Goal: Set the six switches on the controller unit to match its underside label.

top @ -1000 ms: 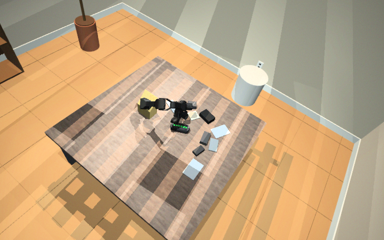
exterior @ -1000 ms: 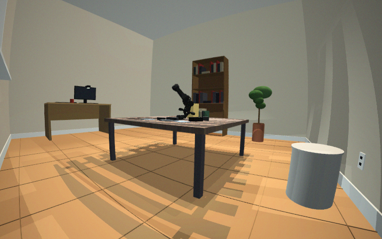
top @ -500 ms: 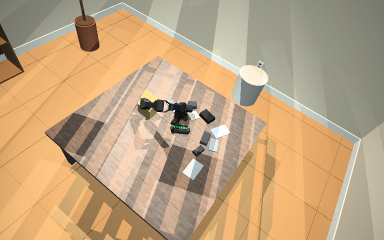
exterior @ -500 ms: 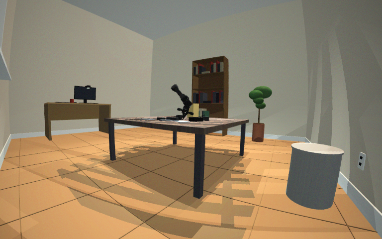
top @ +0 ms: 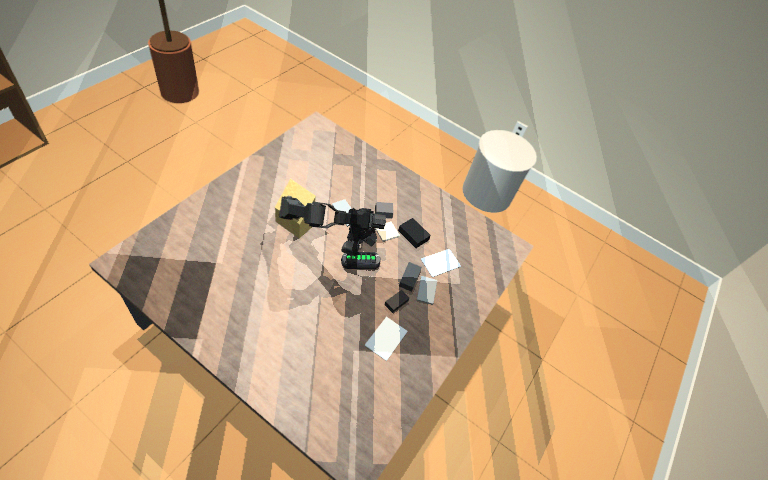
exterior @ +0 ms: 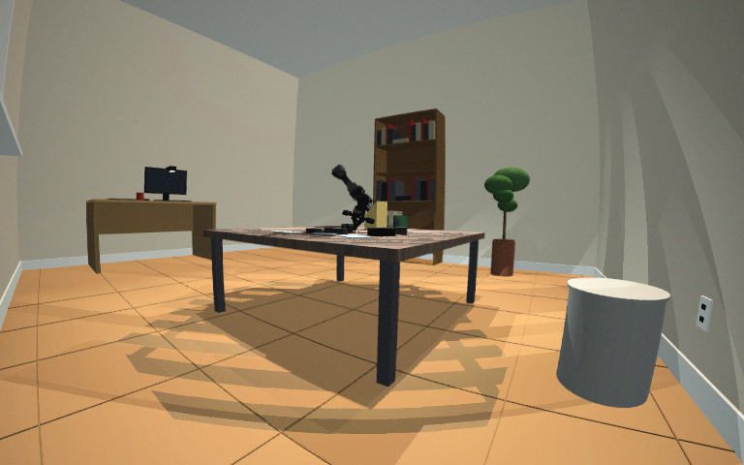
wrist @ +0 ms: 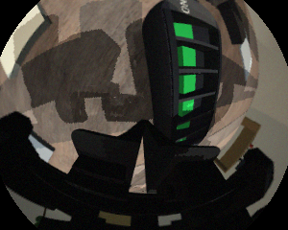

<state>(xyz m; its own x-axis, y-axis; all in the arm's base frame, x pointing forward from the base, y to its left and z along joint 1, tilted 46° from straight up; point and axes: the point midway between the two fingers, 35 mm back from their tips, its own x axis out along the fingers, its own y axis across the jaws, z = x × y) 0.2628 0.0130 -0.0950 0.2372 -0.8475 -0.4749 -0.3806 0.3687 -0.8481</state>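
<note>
The dark grey controller unit [top: 361, 266] [wrist: 159, 72] sits on its base on the bench [top: 269, 356]. Green ends of its switches show in a row on top; in the wrist view all six show some green, the nearest two only as slivers. Which ends are pressed down is hard to tell, and the numbers are unreadable. The label underneath is hidden. My gripper [wrist: 144, 123] is shut with nothing between the fingers. Its tips are close beside the unit's near end in the wrist view; contact cannot be told.
A yellow block [top: 296, 196] stands by the arm's base. A black box [top: 414, 232], a dark grey block [top: 410, 276], a small black block [top: 396, 300], a light grey plate [top: 427, 290] and white sheets [top: 440, 262] [top: 386, 338] lie right of the unit in the top view.
</note>
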